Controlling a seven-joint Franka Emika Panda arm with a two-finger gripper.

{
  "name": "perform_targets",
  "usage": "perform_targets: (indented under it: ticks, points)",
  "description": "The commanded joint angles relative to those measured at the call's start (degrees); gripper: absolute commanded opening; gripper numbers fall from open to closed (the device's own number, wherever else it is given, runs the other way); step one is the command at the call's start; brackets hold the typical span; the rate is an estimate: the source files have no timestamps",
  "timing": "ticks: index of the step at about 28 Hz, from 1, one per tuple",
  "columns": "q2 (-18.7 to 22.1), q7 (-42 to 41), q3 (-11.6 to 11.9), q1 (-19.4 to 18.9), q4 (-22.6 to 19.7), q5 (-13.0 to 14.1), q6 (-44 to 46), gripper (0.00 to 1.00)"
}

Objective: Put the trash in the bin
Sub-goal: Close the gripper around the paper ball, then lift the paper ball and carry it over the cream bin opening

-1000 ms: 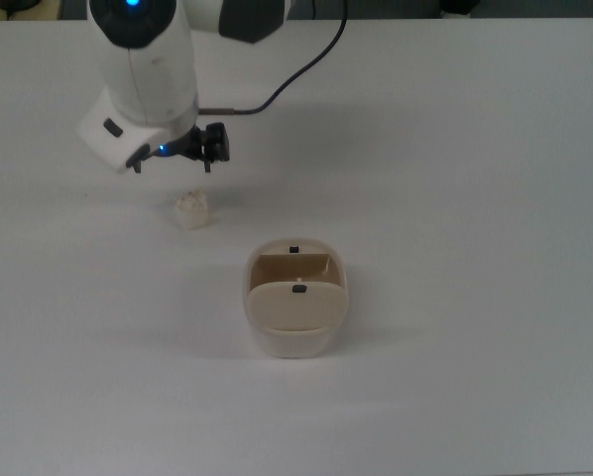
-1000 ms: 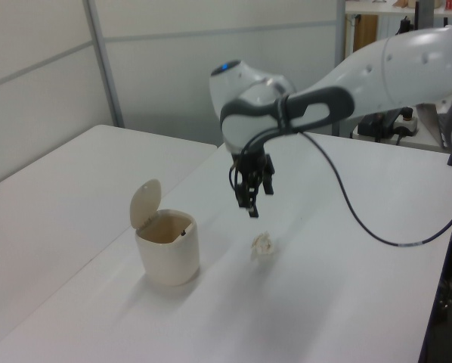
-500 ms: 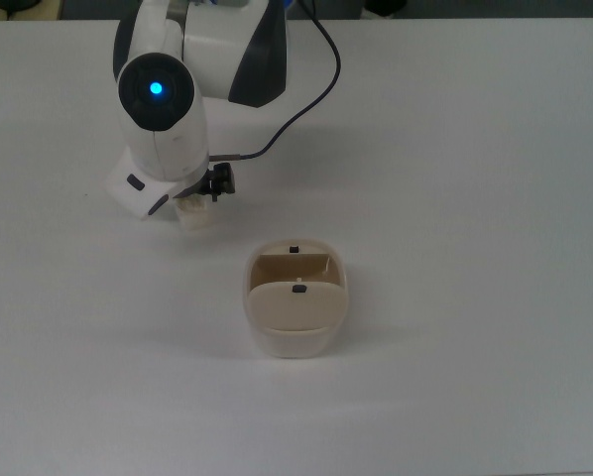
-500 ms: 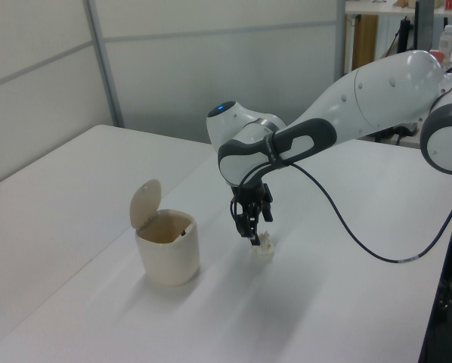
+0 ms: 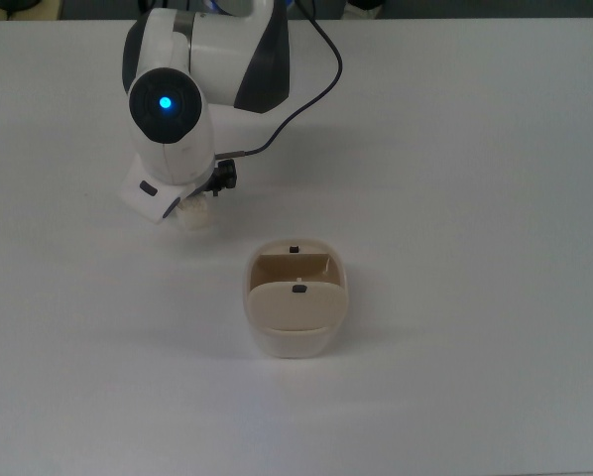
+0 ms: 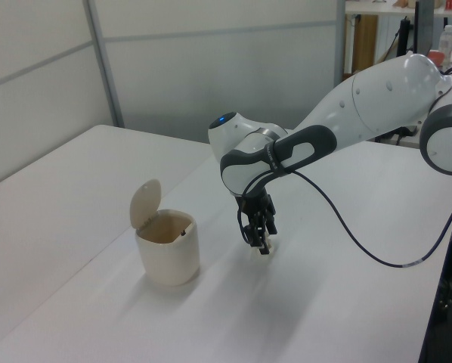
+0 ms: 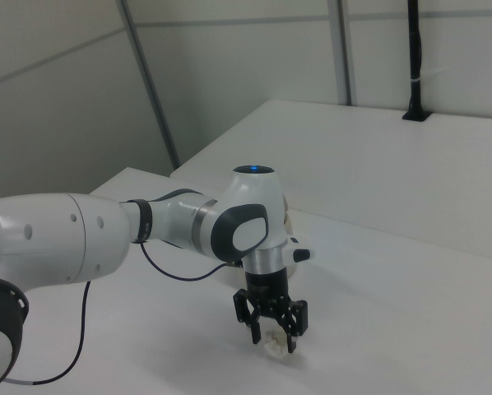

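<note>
Trash [image 7: 273, 344] sits on the white table [image 5: 475, 149] right between my two fingers, with my gripper [image 7: 272, 338] lowered straight down over it. My fingers [image 7: 253, 327] stand spread on either side of the paper wad, and I cannot tell whether they touch it. From the top view my wrist covers most of the wad, and only a pale edge of it [image 5: 193, 212] shows below the gripper [image 5: 191, 206]. In the left view the gripper [image 6: 261, 243] reaches down to the table surface, with a bit of the wad [image 6: 265, 247] visible at its tip. The bin [image 5: 296, 307] stands apart from my gripper, toward the top view's lower right, with its flap lid [image 6: 144, 203] swung up and the opening uncovered. In the left view the bin [image 6: 168, 246] is to the left view's left of the gripper. A black cable [image 5: 311, 74] trails from my wrist across the table.
</note>
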State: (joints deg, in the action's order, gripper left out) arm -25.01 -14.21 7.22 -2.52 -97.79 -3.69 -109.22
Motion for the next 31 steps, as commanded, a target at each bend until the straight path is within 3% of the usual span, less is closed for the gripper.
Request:
perform_targets:
  ticks: [1,10,12,17,20,26,31]
  points:
    - [0.1,-2.1,0.0,-0.1,-0.8,-0.4,-3.0,0.49]
    - [0.8,-2.0,0.0,-0.8,0.0,-0.9,-8.2,0.49]
    - [2.4,-2.0,-0.1,-1.0,1.0,-1.8,-9.5,0.43]
    - [5.9,-2.0,-0.3,-1.0,2.5,-1.8,-9.7,0.43]
    - [8.0,-2.0,-1.3,-1.5,4.0,-1.5,-9.8,0.43]
    - [8.1,-1.4,-4.1,-2.1,6.7,-0.9,-10.7,0.46]
    - [6.0,-0.3,-7.1,-2.1,6.2,-0.5,-20.4,0.46]
